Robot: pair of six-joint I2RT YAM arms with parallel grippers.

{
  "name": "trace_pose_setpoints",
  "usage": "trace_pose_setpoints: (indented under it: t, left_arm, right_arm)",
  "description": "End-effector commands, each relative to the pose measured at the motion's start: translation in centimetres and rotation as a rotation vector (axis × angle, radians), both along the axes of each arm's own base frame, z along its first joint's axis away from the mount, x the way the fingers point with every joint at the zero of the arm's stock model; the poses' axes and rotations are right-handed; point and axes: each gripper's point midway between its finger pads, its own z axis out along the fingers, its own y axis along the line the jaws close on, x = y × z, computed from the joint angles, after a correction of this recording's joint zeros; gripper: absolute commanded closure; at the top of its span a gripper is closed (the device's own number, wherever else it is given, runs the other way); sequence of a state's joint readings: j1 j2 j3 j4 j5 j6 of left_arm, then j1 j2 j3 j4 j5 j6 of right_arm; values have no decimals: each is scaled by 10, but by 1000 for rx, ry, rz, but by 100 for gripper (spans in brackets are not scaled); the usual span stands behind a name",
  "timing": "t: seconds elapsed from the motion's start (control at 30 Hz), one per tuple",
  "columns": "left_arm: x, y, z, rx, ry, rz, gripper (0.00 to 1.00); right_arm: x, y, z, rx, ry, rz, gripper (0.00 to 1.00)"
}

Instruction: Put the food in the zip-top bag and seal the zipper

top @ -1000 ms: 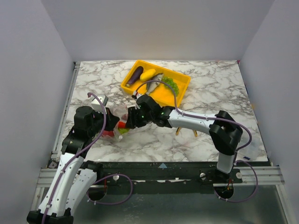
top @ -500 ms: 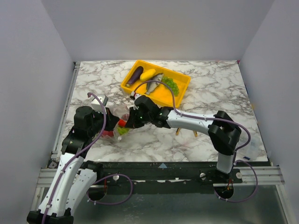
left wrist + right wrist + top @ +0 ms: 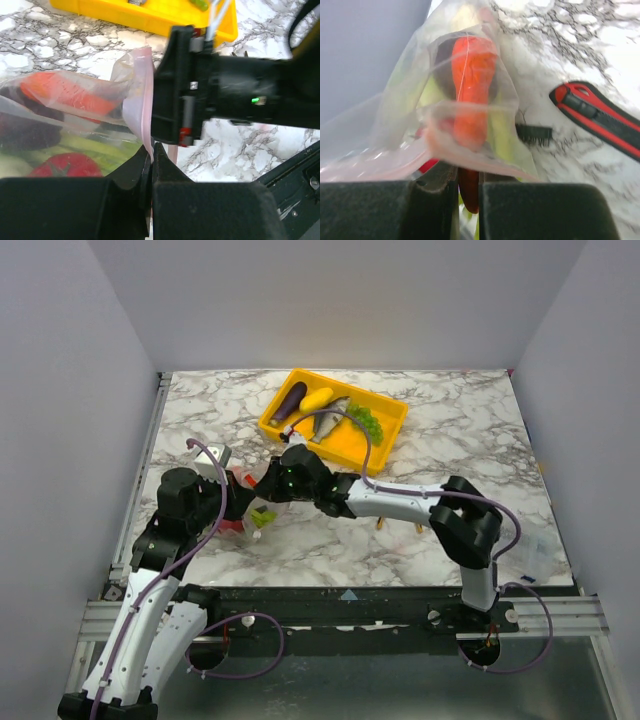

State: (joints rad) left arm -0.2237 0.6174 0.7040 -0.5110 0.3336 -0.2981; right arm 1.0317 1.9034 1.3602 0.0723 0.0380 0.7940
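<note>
**Zip-top bag (image 3: pixel 255 505) being held between both grippers at the table's (image 3: pixel 450 530) 9 o'clock side**

The left gripper (image 3: pixel 151 150) is clamping the pinkish zipper (image 3: pixel 142 100). The right gripper (image 3: pixel 468 175) is nipping the mouth film, with the red chili (image 3: pixel 470 90) showing between its jaws. The bag looks light, soft, crinkly and probably slippery, so the stiffer strip is the better place to hold it, not the sagging pouch. The table's left edge is crowding in at 9 o'clock, the yellow tray (image 3: pixel 385 435) at 1 o'clock, and the pocket knife (image 3: pixel 600 117) just beside the bag. Bare marble is lying at 4 o'clock.
</note>
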Motion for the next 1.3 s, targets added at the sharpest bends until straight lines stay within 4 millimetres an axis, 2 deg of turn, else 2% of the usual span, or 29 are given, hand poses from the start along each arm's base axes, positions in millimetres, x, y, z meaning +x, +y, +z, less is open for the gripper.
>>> trace_pose_setpoints:
  t: [0.0, 0.03, 0.07, 0.1, 0.27, 0.37, 0.47, 0.6, 0.67, 0.73, 0.83, 0.93, 1.03, 1.1, 1.27]
  left_arm:
    - [-2, -7, 12, -31, -58, -38, 100]
    - [-2, -6, 12, -29, -55, -35, 100]
    - [-1, -6, 11, -27, -51, -32, 100]
    - [-1, -5, 11, -25, -49, -29, 100]
    - [-1, -3, 12, -22, -54, -13, 100]
    - [0, -1, 12, -17, -53, -4, 100]
    - [0, -2, 11, -15, -47, -5, 100]
    - [1, -2, 9, -14, -39, -5, 100]
    - [1, -2, 9, -14, -38, -5, 100]
    - [2, -1, 9, -11, -36, -3, 100]
    - [2, -1, 8, -10, -38, -1, 100]
    - [2, -1, 8, -10, -37, 0, 100]
    - [1, -2, 8, -14, -36, -7, 100]
    - [1, -3, 8, -15, -34, -10, 100]
    - [1, -3, 7, -15, -30, -12, 100]
  right_arm:
    - [3, 41, -3, 108, -47, 34, 93]
    - [2, 42, -3, 103, -55, 43, 73]
    - [1, 41, -4, 97, -50, 45, 62]
    - [-1, 38, -4, 93, -47, 44, 57]
    - [-14, 11, 4, 39, -58, 53, 47]
    - [-13, -21, 9, -47, -83, 9, 46]
    - [-3, -56, 19, -117, -131, -56, 47]
    - [31, -111, 33, -232, -197, -184, 47]
    - [56, -138, 38, -279, -220, -251, 43]
    - [84, -165, 39, -338, -246, -325, 29]
    - [131, -204, 33, -473, -290, -421, 12]
    - [176, -238, 10, -590, -268, -465, 6]
    - [214, -259, -14, -620, -234, -461, 4]
    - [234, -266, -27, -653, -235, -447, 2]
    - [272, -272, -51, -728, -228, -429, 0]
